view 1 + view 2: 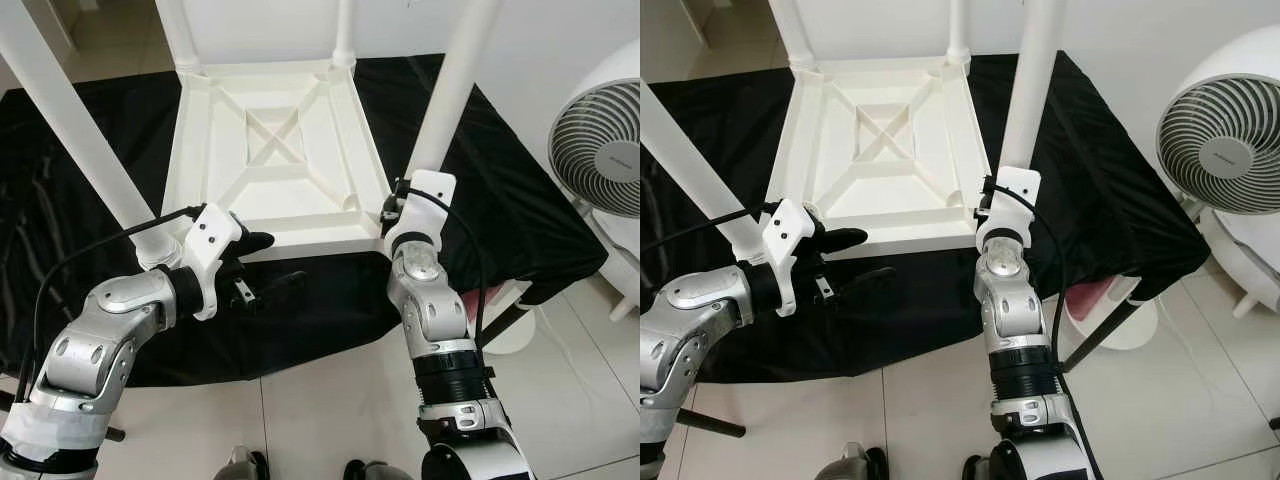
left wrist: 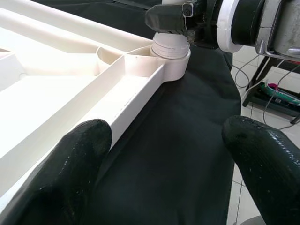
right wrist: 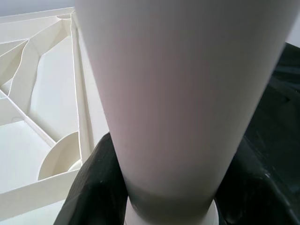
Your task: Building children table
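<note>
A white plastic children's table [image 1: 275, 165] lies upside down on a black cloth [image 1: 520, 200], its ribbed underside facing up and its white legs standing upward from the corners. The right gripper [image 1: 395, 212] is closed around the base of the near right leg [image 1: 455, 85], just above the corner socket; in the right wrist view its black fingers [image 3: 91, 187] press against both sides of the leg's thick white tube. The left gripper [image 1: 262, 268] sits beside the table's near edge, spread wide and empty, one finger [image 2: 70, 173] hovering above the rim and the other finger hanging over the cloth. Just behind its wrist rises the near left leg [image 1: 75, 130]. Far to the right gripper's outer side, a white fan [image 1: 600, 150] stands on the tiled floor [image 1: 330, 410].
</note>
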`<state>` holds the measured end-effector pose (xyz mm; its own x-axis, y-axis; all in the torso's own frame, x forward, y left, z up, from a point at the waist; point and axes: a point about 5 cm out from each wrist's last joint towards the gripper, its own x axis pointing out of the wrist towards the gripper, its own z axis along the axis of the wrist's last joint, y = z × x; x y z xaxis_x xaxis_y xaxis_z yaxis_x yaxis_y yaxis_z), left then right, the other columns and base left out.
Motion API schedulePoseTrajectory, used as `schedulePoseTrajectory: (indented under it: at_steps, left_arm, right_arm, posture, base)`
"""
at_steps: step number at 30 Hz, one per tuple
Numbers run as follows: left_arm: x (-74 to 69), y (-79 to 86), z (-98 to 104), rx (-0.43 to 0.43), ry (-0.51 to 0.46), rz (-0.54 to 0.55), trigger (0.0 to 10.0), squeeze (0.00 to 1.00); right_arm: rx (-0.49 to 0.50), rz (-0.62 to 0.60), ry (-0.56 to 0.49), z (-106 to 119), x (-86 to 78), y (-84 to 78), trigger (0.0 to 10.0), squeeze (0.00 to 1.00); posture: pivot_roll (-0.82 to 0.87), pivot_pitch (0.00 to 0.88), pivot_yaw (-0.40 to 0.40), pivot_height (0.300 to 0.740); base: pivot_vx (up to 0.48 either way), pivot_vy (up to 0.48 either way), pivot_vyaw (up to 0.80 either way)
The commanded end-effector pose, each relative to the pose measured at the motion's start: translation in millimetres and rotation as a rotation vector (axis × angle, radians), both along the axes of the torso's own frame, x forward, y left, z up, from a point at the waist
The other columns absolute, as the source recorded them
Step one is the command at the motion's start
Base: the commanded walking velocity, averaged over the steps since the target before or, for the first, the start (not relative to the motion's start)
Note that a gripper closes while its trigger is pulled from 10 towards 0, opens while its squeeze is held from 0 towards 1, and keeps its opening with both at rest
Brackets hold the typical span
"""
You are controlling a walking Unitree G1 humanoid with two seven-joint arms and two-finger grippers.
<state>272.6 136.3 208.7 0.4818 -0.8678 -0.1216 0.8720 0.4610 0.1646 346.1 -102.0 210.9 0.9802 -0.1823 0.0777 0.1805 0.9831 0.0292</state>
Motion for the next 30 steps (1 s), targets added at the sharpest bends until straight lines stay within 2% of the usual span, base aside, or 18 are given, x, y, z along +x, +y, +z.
schedulePoseTrajectory:
  at_steps: [1, 4, 5, 8, 9, 10, 15, 21, 23, 24, 29, 30]
  left_arm:
    - [0.1, 1.0, -1, -0.002, 0.003, 0.032, 10.0, 0.00]
    - [0.1, 0.9, -1, -0.002, 0.003, 0.031, 10.0, 0.00]
    - [0.1, 0.9, -1, -0.002, 0.003, 0.031, 10.0, 0.00]
    - [0.2, 0.8, -1, -0.002, 0.003, 0.030, 10.0, 0.00]
    - [0.3, 0.7, -1, -0.002, 0.003, 0.030, 10.0, 0.00]
    - [0.3, 0.5, -1, -0.002, 0.002, 0.030, 10.0, 0.00]
    - [0.6, 1.2, -1, -0.002, -0.002, 0.036, 10.0, 0.00]
    - [1.5, 3.1, 1, -0.002, -0.016, 0.051, 10.0, 0.00]
    - [2.6, 4.5, 2, -0.001, -0.028, 0.063, 10.0, 0.00]
    - [3.3, 5.6, 3, -0.003, -0.042, 0.075, 10.0, 0.00]
    - [3.7, 7.3, 5, -0.006, -0.061, 0.094, 10.0, 0.00]
    - [4.4, 8.7, 7, -0.012, -0.078, 0.120, 10.0, 0.00]
  right_arm:
    - [0.038, 0.074, 0.002, 1, -1.9, 19.5, 10.0, 0.00]
    - [0.005, 0.126, -0.013, 3, -3.3, 26.3, 10.0, 0.00]
    - [0.000, 0.163, -0.029, 4, -5.0, 30.3, 10.0, 1.00]
    - [0.006, 0.214, -0.058, 8, -8.0, 35.8, 10.0, 1.00]
    - [0.004, 0.243, -0.096, 13, -10.1, 38.0, 10.0, 0.90]
    - [0.000, 0.261, -0.122, 16, -11.5, 39.3, 10.0, 0.00]
    - [-0.021, 0.277, -0.203, 27, -19.1, 33.8, 10.0, 0.00]
    - [-0.052, 0.295, -0.222, 27, -26.1, 24.8, 10.0, 0.00]
    - [-0.080, 0.325, -0.220, 22, -32.8, 17.5, 10.0, 0.00]
    - [-0.110, 0.330, -0.207, 14, -38.7, 8.3, 10.0, 0.00]
    - [-0.163, 0.321, -0.184, 0, -48.7, -6.0, 10.0, 0.00]
    - [-0.185, 0.299, -0.163, -9, -55.3, -15.5, 10.0, 0.00]
  posture:
    - [-0.04, 0.147, 0.037, 0.740]
    - [-0.04, 0.146, 0.039, 0.740]
    - [-0.04, 0.146, 0.039, 0.740]
    - [-0.04, 0.146, 0.039, 0.740]
    - [-0.04, 0.144, 0.037, 0.740]
    - [-0.04, 0.144, 0.037, 0.740]
    - [-0.04, 0.144, 0.036, 0.740]
    - [-0.04, 0.138, 0.035, 0.740]
    - [-0.05, 0.135, 0.034, 0.740]
    - [-0.05, 0.132, 0.034, 0.740]
    - [-0.05, 0.129, 0.034, 0.740]
    - [-0.05, 0.126, 0.036, 0.740]
  base:
    - [0.000, 0.000, 0.00]
    - [0.000, 0.000, 0.00]
    - [0.000, 0.000, 0.00]
    - [0.000, 0.000, 0.00]
    - [0.000, 0.000, 0.00]
    - [0.000, 0.000, 0.00]
    - [0.000, 0.000, 0.00]
    - [0.000, 0.000, 0.00]
    - [0.000, 0.000, 0.00]
    - [0.000, 0.000, 0.00]
    - [0.000, 0.000, 0.00]
    - [0.000, 0.000, 0.00]
